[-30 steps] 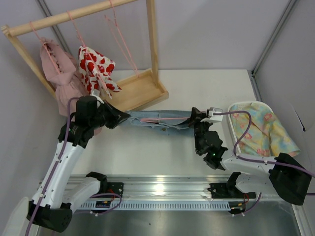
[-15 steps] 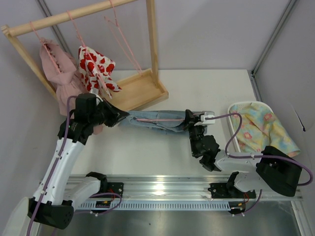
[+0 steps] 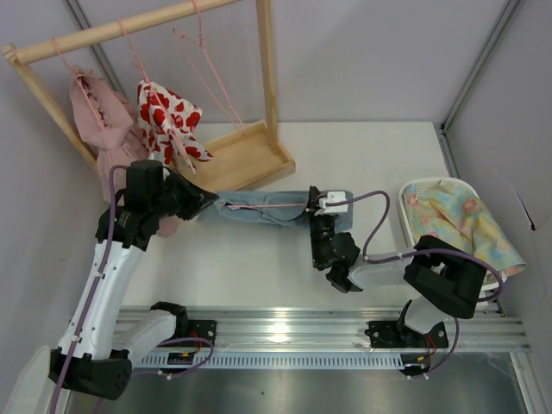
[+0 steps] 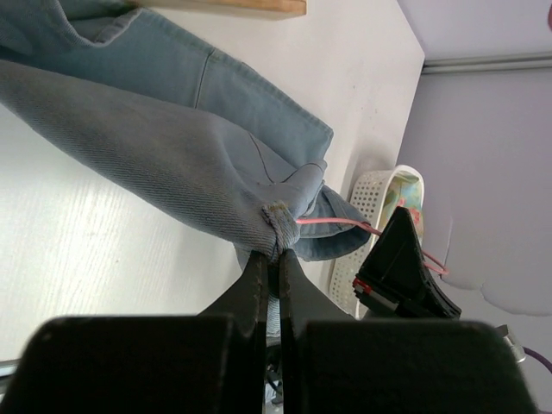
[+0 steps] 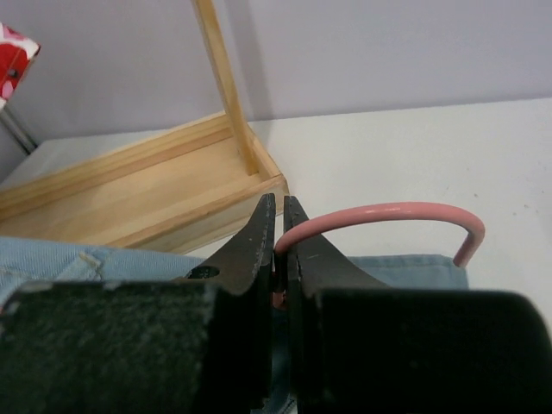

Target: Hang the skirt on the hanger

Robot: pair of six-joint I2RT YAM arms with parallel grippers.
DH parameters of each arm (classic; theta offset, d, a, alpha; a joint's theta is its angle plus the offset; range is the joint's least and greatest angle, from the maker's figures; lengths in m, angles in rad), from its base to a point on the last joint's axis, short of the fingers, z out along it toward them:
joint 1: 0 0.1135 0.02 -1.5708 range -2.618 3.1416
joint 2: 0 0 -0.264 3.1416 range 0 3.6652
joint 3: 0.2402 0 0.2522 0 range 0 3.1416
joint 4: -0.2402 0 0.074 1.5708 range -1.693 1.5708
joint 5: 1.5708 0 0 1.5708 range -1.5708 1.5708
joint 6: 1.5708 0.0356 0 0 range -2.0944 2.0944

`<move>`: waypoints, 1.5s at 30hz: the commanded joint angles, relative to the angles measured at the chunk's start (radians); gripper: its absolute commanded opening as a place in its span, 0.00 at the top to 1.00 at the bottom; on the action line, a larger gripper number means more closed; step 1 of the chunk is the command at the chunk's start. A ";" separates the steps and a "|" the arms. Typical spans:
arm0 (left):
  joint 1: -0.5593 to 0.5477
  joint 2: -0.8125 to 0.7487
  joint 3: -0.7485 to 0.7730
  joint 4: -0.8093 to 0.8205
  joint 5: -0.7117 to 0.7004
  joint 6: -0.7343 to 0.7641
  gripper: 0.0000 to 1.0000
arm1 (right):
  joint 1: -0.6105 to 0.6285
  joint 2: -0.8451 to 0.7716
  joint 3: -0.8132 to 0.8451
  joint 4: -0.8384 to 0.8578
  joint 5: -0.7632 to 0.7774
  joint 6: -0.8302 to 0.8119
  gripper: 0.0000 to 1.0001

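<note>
Top external — left arm outstretched, tool (image 3: 210,205) pinching skirt (image 3: 259,211).

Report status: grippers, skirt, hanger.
Left gripper shut on skirt. Right gripper shut on hanger hook. Skirt stretched between them, hanger wire along it. Wooden rack close behind.

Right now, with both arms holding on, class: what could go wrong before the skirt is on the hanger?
1. The left jaws pinch only a small fold at the edge of the skirt; a pull could slip it free.
2. The right jaws grip the thin hanger at its hook, so the wire may swivel in them.
</note>
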 commanded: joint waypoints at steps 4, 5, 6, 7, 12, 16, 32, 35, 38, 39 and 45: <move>0.030 -0.005 0.144 0.045 -0.015 0.015 1.00 | 0.000 0.089 -0.026 0.175 -0.033 -0.225 1.00; 0.030 0.001 0.146 0.040 -0.017 0.012 1.00 | 0.000 0.082 -0.035 0.175 -0.035 -0.211 1.00; 0.030 0.001 0.143 0.039 -0.020 0.006 1.00 | 0.001 0.072 -0.038 0.177 -0.032 -0.205 1.00; 0.032 0.001 0.135 0.035 -0.026 0.005 1.00 | 0.008 0.050 -0.044 0.177 -0.033 -0.199 1.00; 0.033 -0.002 0.106 0.029 -0.061 -0.043 1.00 | 0.060 0.011 -0.017 0.175 -0.059 -0.197 1.00; 0.033 -0.002 0.104 0.048 -0.077 -0.066 1.00 | 0.124 0.126 0.097 0.180 -0.038 -0.292 1.00; 0.064 0.019 0.236 -0.014 -0.104 -0.046 1.00 | 0.048 0.200 0.170 0.181 0.158 -0.372 1.00; 0.064 -0.004 0.235 -0.017 -0.100 -0.054 1.00 | -0.001 0.246 0.279 0.178 0.258 -0.394 1.00; 0.066 -0.019 0.218 -0.012 -0.069 -0.067 1.00 | -0.008 0.273 0.350 0.177 0.263 -0.435 1.00; 0.064 -0.024 0.215 -0.008 -0.062 -0.071 1.00 | -0.005 0.279 0.385 0.177 0.254 -0.455 1.00; 0.007 -0.022 0.241 0.003 -0.123 -0.034 1.00 | 0.073 0.306 0.445 0.095 0.124 -0.490 1.00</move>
